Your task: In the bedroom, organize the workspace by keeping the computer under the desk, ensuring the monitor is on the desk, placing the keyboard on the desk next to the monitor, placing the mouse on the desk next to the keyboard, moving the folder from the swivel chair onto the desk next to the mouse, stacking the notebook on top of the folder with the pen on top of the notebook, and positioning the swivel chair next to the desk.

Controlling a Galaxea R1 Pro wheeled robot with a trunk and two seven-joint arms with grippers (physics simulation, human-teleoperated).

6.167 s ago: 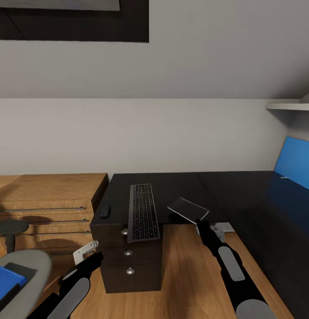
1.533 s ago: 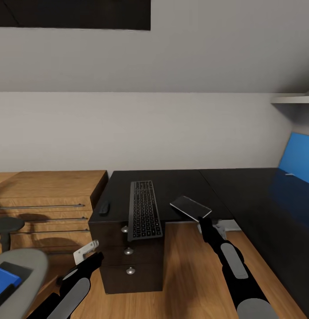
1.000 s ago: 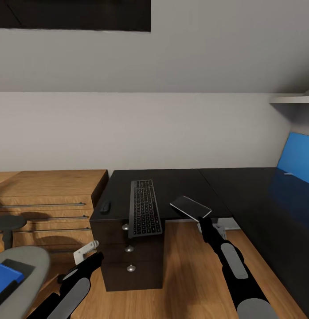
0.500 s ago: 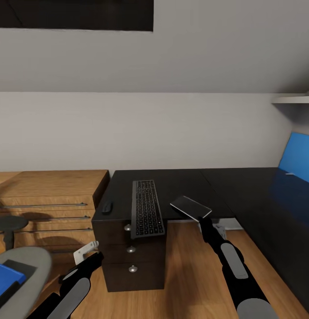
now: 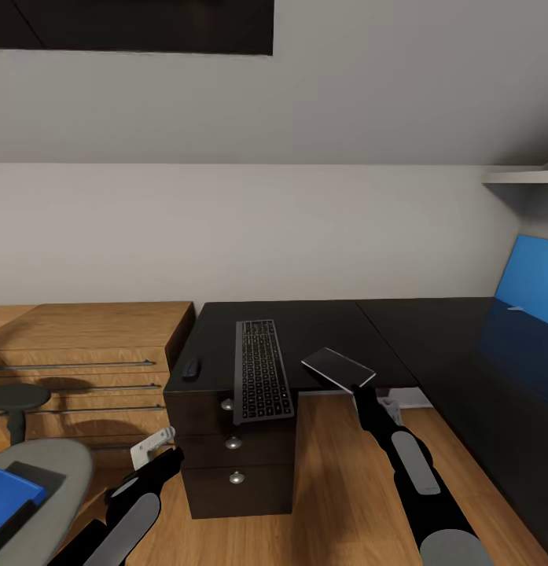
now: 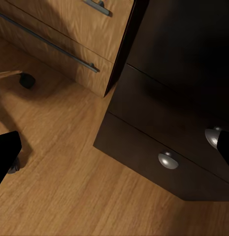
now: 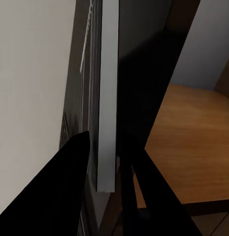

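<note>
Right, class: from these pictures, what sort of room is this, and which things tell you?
Probably a home office or study corner. A black desk carries a keyboard and a mouse, a wooden drawer chest stands beside it, and a grey chair sits on the wood floor.

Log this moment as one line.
right gripper: holding notebook over desk edge | left gripper: open, idle | folder: on chair

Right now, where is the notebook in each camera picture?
Head view: the notebook is near the centre, held tilted by the right gripper at the desk edge.
Left wrist view: not in it.
Right wrist view: notebook edge-on, between the fingers.
Shared landmark: the wooden floor.
</note>
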